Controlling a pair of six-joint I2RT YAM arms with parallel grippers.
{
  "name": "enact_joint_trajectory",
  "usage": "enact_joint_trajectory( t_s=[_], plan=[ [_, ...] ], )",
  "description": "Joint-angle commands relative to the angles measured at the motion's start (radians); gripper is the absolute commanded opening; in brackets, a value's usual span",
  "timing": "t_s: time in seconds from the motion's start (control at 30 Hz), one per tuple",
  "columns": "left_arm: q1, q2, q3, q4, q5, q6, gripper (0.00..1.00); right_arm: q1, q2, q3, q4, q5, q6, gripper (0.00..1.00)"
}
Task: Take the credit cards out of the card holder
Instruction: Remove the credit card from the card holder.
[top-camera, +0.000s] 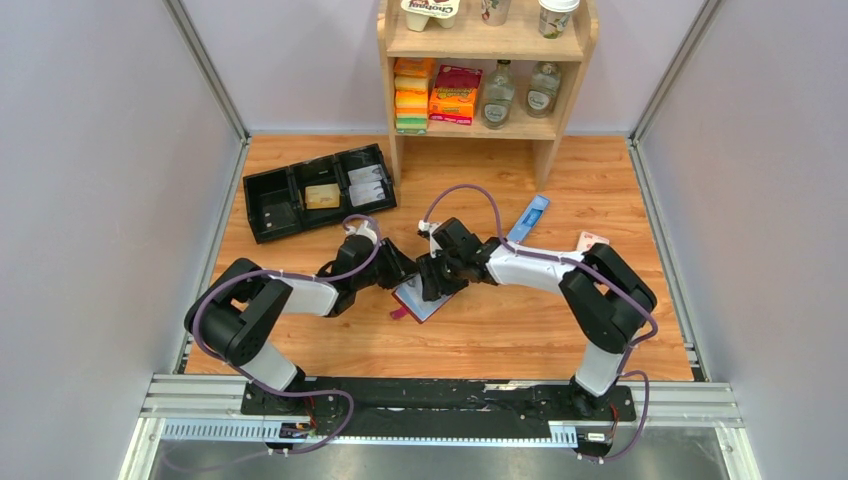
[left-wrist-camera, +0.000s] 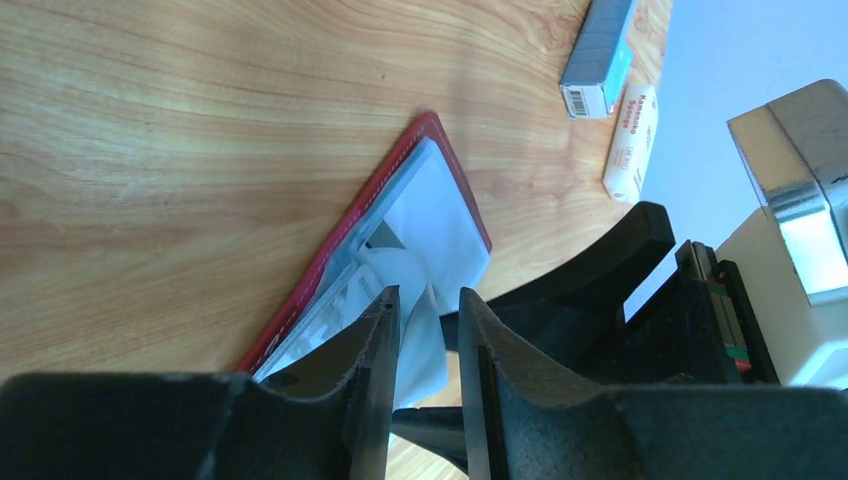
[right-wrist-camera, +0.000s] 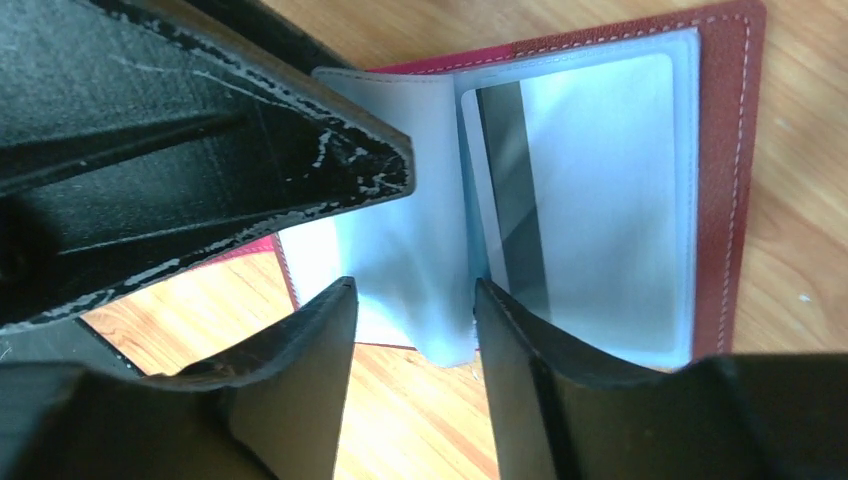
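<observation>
The maroon card holder (top-camera: 420, 300) lies open on the wooden table between both arms. One of its pale blue clear sleeves (right-wrist-camera: 420, 240) stands upward. One credit card (right-wrist-camera: 580, 190) with a dark stripe sits inside the right-hand sleeve. My left gripper (left-wrist-camera: 428, 320) is partly shut, with a sleeve leaf standing in the gap against the left finger. My right gripper (right-wrist-camera: 412, 300) is open, its fingers straddling the same sleeve leaf without pinching it. In the top view the left gripper (top-camera: 400, 270) and right gripper (top-camera: 437, 280) meet tip to tip over the holder.
A black compartment tray (top-camera: 268, 208) at the back left holds a tan block (top-camera: 321, 195) and pale cards (top-camera: 367, 183). A long blue box (top-camera: 528, 218) and a small pink-white box (top-camera: 590, 240) lie right of the arms. A wooden shelf (top-camera: 480, 45) stands behind.
</observation>
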Motion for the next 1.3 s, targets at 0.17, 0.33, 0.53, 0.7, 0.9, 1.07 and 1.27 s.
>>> enact_joint_trajectory(
  t_s=[0.17, 0.33, 0.53, 0.7, 0.9, 1.07, 1.27],
  plan=[
    [-0.024, 0.028, 0.07, 0.062, 0.054, -0.056, 0.35, -0.007, -0.214, -0.075, 0.059, 0.212, 0.018, 0.81],
    [-0.037, 0.091, 0.135, 0.062, 0.073, -0.069, 0.35, -0.006, -0.353, -0.135, 0.084, 0.363, 0.032, 0.9],
    [-0.037, 0.202, 0.274, 0.034, 0.076, -0.066, 0.37, -0.007, -0.457, -0.196, 0.099, 0.432, 0.029, 0.94],
    [-0.034, 0.289, 0.37, -0.06, 0.064, -0.017, 0.38, -0.007, -0.422, -0.187, 0.086, 0.377, 0.021, 0.88],
    [-0.008, 0.152, 0.364, -0.204, -0.001, 0.088, 0.38, -0.032, -0.377, -0.177, 0.101, 0.259, 0.013, 0.77],
    [-0.007, -0.03, 0.324, -0.416, -0.125, 0.189, 0.38, -0.052, -0.284, -0.129, 0.083, 0.142, 0.027, 0.67],
    [-0.019, -0.22, 0.189, -0.542, -0.193, 0.2, 0.37, -0.052, -0.17, -0.057, 0.07, 0.088, 0.029, 0.54]
  ],
)
